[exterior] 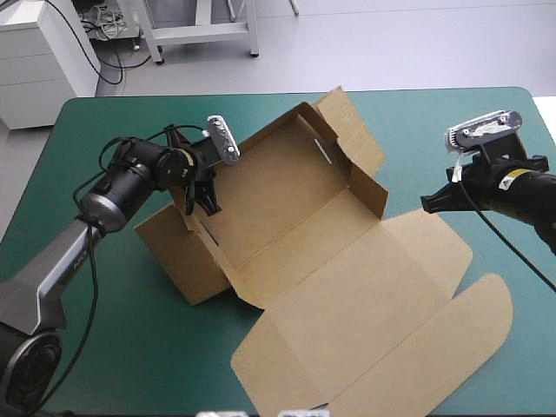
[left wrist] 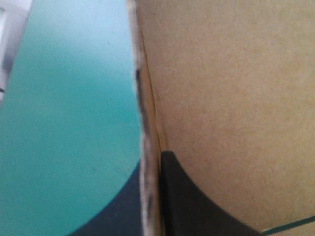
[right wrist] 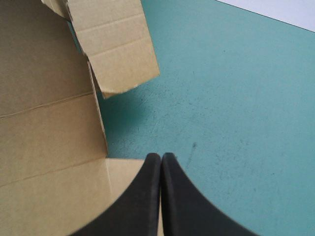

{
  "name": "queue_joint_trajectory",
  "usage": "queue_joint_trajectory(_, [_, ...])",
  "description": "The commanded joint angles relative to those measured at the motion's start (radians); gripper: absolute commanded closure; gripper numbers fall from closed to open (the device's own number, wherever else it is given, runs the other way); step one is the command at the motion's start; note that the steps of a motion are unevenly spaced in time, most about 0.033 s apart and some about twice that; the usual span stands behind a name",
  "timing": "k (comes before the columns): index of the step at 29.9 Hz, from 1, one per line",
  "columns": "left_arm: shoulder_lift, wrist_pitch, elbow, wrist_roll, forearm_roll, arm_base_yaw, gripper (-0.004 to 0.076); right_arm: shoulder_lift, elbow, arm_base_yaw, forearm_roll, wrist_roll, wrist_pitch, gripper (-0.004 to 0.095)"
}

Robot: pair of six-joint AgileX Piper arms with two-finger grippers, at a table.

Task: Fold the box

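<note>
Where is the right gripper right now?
High view: the right gripper is over the table's right side, shut and empty, just beside the box's raised right end wall, by the far edge of its flat lid.

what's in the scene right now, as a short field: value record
box: brown board, half folded, far and left walls raised
lid: flat on the table, toward the near edge
left claw: shut on the box's left wall, board edge pinched in it
right claw: shut, holding nothing, by the box's right end
table: teal-green cover
</note>
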Motion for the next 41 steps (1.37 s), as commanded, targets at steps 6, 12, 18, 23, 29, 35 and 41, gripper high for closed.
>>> queue_joint_trajectory(6, [-0.042, -0.178, -0.035, 0.059, 0.147, -0.064, 0.0732, -0.023, -0.028, -0.010, 0.007, 0.001, -0.091, 0.0930])
queue_joint_trajectory(12, [-0.042, -0.249, -0.035, 0.082, 0.177, -0.098, 0.0732, -0.023, -0.028, -0.010, 0.014, 0.022, -0.099, 0.0930])
queue_joint_trajectory(18, [-0.042, -0.299, -0.035, 0.089, 0.287, -0.171, 0.0732, -0.023, -0.028, -0.010, 0.014, 0.042, -0.100, 0.0929])
queue_joint_trajectory(23, [-0.048, -0.309, -0.026, 0.089, 0.314, -0.229, 0.0732, -0.023, -0.028, -0.010, 0.014, 0.046, -0.098, 0.0930])
queue_joint_trajectory(29, [-0.110, -0.381, 0.102, -0.016, 0.465, -0.282, 0.0732, -0.023, -0.028, -0.010, 0.014, 0.046, -0.096, 0.0930])
queue_joint_trajectory(35, [-0.158, -0.367, 0.244, -0.334, 0.758, -0.324, 0.0732, -0.023, -0.028, -0.010, 0.014, 0.046, -0.102, 0.0930])
queue_joint_trajectory(41, [-0.165, -0.271, 0.348, -0.587, 1.050, -0.411, 0.0732, -0.023, -0.028, -0.010, 0.014, 0.053, -0.100, 0.0930])
